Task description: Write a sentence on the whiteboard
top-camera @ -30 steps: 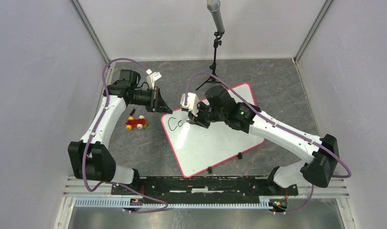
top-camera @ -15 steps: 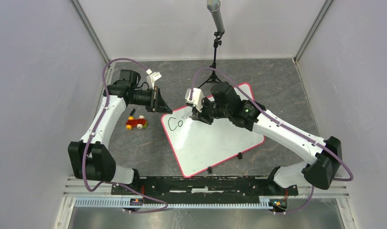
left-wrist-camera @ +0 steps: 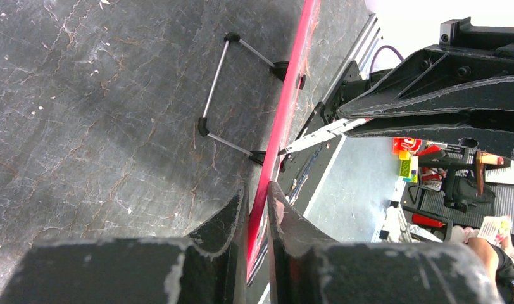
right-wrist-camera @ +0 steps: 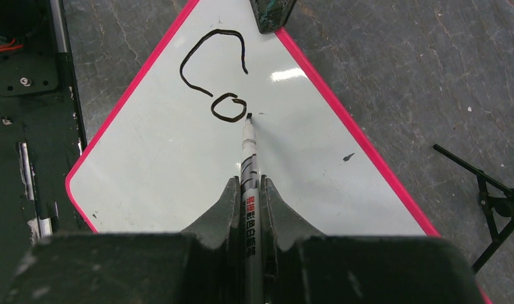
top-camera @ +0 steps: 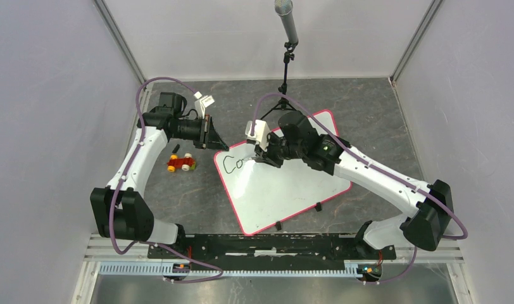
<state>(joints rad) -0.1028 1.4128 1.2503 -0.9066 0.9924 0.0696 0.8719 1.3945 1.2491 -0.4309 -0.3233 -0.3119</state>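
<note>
With my right arm stretched leftward over the whiteboard (top-camera: 292, 190), my right gripper (right-wrist-camera: 248, 183) clamps a marker (right-wrist-camera: 249, 149) whose tip touches the board just beside the written "Co" (right-wrist-camera: 228, 109), while my left gripper (left-wrist-camera: 256, 190) pinches the board's pink-red rim at its far-left corner.

sentence (right-wrist-camera: 199, 89) so far reads "Co", black script on whiteboard (right-wrist-camera: 178, 183); print on marker (right-wrist-camera: 250, 166) barrel illegible
</note>
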